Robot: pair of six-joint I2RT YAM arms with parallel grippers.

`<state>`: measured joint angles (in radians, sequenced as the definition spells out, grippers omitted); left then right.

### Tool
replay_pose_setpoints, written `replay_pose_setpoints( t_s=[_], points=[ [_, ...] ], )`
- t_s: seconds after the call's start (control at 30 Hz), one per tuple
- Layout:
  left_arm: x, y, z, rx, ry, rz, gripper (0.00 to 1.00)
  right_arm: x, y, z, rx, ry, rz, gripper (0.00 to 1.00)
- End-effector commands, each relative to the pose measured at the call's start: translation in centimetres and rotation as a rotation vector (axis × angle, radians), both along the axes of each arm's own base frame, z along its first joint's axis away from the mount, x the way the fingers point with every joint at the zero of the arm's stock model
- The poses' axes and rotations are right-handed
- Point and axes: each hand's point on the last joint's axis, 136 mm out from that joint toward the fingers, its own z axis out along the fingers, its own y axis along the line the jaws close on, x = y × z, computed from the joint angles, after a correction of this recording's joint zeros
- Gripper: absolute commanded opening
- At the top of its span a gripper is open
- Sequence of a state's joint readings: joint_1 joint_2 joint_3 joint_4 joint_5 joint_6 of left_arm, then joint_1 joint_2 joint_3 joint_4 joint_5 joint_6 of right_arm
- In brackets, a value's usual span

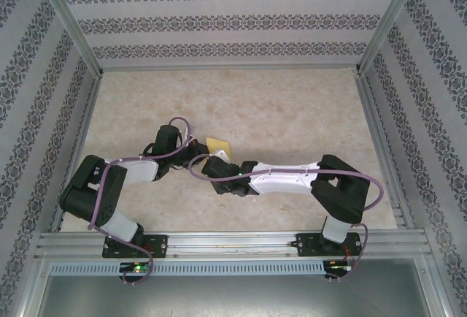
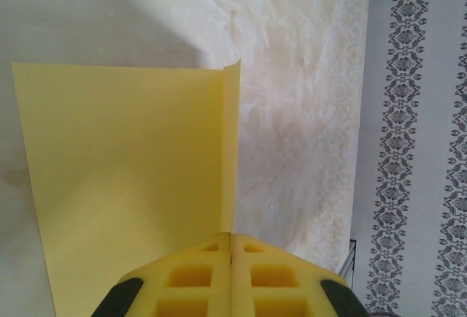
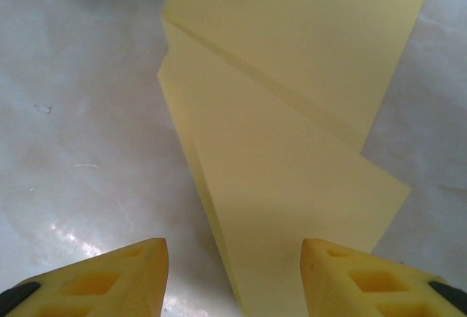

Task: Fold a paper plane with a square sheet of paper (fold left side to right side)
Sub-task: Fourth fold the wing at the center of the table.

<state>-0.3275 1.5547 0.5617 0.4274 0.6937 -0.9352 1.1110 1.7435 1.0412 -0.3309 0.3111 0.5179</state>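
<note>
Overhead, the pale marbled table [image 1: 292, 112] takes up most of the floor inside patterned walls [image 1: 219, 21]. The two arms reach in from its near edge. The left arm [image 1: 109, 185] bends up and to the right, and the right arm [image 1: 292, 180] stretches leftward, so both wrists meet near the middle of the table. Between them is the yellow sheet of paper [image 1: 219, 145], of which a small corner shows just beyond the wrists. In the left wrist view the sheet [image 2: 124, 178] spreads out to the left of a straight vertical edge. The left gripper [image 2: 232, 273] has its yellow fingers [image 2: 190, 280] pressed together on the lower end of that edge, pinching the paper. In the right wrist view the paper [image 3: 292, 149] is folded, with layered edges running diagonally. The right gripper [image 3: 233, 280] stands spread, one finger on each side of the sheet's near end, and neither pad clearly touches it.
</note>
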Motion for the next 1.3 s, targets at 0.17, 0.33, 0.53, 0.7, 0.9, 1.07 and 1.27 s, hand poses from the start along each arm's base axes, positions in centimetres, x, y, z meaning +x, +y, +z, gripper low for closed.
replay_pose_setpoints(
  t_s=[0.17, 0.33, 0.53, 0.7, 0.9, 1.07, 1.27],
  points=[
    [0.2, -0.4, 1.0, 0.011, -0.033, -0.017, 0.04, 0.4, -0.3, -0.6, -0.068, -0.034, -0.03, 0.44],
    [0.2, -0.4, 0.9, 0.012, -0.032, -0.015, 0.04, 0.4, -0.4, -1.0, -0.083, -0.033, -0.035, 0.38],
    [0.2, -0.4, 0.8, 0.016, -0.031, -0.014, 0.04, 0.3, -0.3, -1.0, -0.087, -0.028, -0.03, 0.25],
    [0.2, -0.3, 0.6, 0.019, -0.027, -0.011, 0.04, 0.3, -0.2, -1.0, -0.09, -0.027, -0.025, 0.24],
    [0.0, -0.2, 0.4, 0.024, -0.023, -0.01, 0.05, 0.1, -0.4, -1.4, -0.1, -0.02, -0.025, 0.16],
    [-0.1, 0.1, 0.3, 0.045, -0.028, -0.007, 0.15, 0.0, -0.7, -1.9, -0.112, -0.013, -0.034, 0.06],
    [-0.3, 2.0, 0.4, 0.064, -0.028, 0.032, 0.27, -0.1, -1.0, -2.2, -0.118, -0.008, -0.035, 0.0]
  ],
)
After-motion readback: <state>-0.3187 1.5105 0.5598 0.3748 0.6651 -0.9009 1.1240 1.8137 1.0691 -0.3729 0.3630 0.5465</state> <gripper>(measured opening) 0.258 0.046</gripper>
